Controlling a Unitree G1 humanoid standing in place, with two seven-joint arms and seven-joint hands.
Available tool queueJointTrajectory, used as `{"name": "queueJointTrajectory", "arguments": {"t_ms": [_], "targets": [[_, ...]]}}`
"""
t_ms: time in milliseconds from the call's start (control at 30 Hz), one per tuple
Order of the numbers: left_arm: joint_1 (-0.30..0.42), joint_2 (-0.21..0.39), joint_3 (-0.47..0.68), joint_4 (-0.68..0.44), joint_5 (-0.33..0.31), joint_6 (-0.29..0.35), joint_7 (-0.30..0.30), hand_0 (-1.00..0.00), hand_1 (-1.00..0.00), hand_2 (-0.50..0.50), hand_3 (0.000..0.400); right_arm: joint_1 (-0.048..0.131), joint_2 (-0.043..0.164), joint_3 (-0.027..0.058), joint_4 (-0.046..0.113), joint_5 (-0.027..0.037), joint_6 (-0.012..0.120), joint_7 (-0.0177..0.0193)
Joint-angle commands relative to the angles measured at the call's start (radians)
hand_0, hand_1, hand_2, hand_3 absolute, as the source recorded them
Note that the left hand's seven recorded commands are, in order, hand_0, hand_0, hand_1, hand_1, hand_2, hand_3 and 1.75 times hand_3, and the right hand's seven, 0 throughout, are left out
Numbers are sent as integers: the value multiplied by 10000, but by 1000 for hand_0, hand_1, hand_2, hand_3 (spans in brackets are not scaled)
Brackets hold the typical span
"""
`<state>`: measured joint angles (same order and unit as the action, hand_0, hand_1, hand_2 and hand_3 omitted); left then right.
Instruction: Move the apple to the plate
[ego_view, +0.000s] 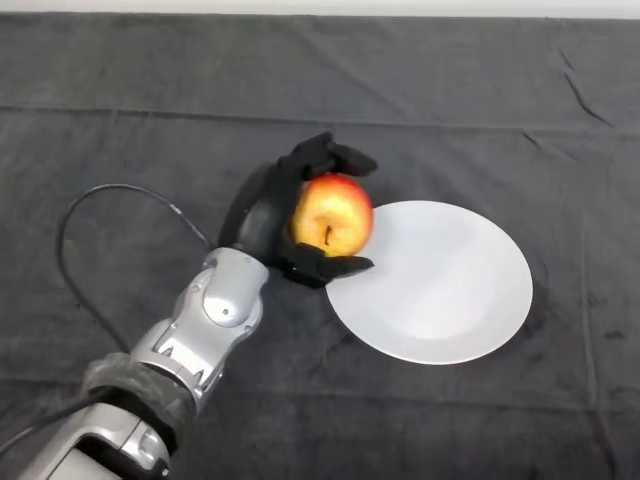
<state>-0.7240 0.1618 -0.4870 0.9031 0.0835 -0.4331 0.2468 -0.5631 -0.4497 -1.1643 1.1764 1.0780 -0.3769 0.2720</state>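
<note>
Silver-grey left arm (200, 330) comes in from the near left corner and angles up toward the middle of the table. Black left hand (262, 215) sits at its end, just left of centre. Fingers (335, 157) curl over the far side of the apple (333, 213), thumb (330, 268) wraps under its near side, so the hand is grasping the apple. Apple is red and yellow, stem end facing the camera, yellow patch toward the near side. It sits at the left edge of the plate (450, 290), overlapping the rim there; it is held in the hand, not resting on the plate. Thumb tip also reaches the plate's left rim. Plate is white, round, right of centre, lying flat on the dark cloth (120, 120). Cloth covers the whole table, with creases running across the far side and down the right side.
</note>
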Motion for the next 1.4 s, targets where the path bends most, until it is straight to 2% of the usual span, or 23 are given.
{"name": "queueJointTrajectory", "arguments": {"t_ms": [33,467,967,1000,1067,1100,1133,1167,1233,1400], "targets": [[-435,-46,-316,-164,-177,-224,159,-1000,-1000,0,400,-276,-20,-94,-330,191,-93,18],[-753,-347,-2047,495,-1056,-529,324,-1000,-1000,0,400,-286,-34,-104,-296,200,-101,40],[-992,-337,-3443,948,-2063,-555,-52,-1000,-1000,0,400,-300,-53,-120,-248,214,-114,75],[-1012,-336,-3498,971,-2112,-549,-77,-949,-1000,25,400,-301,-55,-121,-244,215,-115,77],[-1041,-338,-3588,1006,-2188,-539,-107,-733,-808,37,323,-302,-57,-123,-239,216,-116,81],[-1055,-340,-3645,1023,-2234,-533,-118,-573,-635,31,254,-303,-58,-124,-235,217,-117,84],[-1063,-340,-3688,1034,-2266,-532,-124,-416,-525,55,210,-304,-59,-125,-232,218,-117,86],[-1068,-339,-3729,1045,-2297,-532,-129,-302,-396,47,158,-305,-60,-126,-230,218,-118,88],[-1079,-331,-3817,1067,-2366,-540,-143,0,0,0,0,-306,-63,-128,-224,220,-120,92],[-1134,-305,-3970,1109,-2526,-538,-208,0,0,0,0,-310,-68,-132,-211,223,-123,102]]}}
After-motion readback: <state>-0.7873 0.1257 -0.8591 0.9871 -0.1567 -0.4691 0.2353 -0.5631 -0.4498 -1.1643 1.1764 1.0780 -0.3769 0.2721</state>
